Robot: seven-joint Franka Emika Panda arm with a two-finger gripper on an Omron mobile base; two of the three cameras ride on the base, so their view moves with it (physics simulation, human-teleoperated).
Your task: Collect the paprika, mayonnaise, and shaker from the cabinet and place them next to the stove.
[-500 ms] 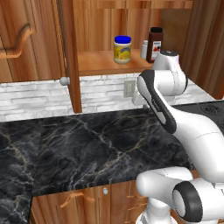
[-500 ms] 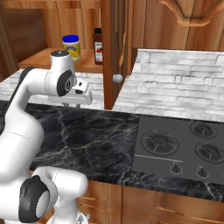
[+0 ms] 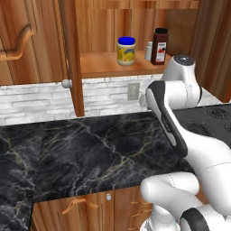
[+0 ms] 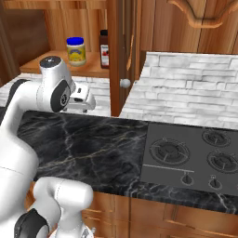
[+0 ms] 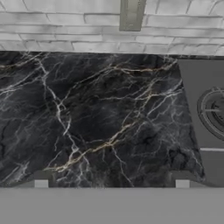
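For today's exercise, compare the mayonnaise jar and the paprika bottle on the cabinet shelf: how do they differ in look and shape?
The mayonnaise is squat and wide; the paprika is slim and taller. The mayonnaise has a blue lid, the paprika a black cap. The mayonnaise has a pale body with a yellow label; the paprika is dark red-brown with a red-and-white label. Both stand upright on the shelf of the open cabinet.

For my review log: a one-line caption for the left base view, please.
Mayonnaise, shaker and paprika on the open cabinet shelf; arm above marble counter.
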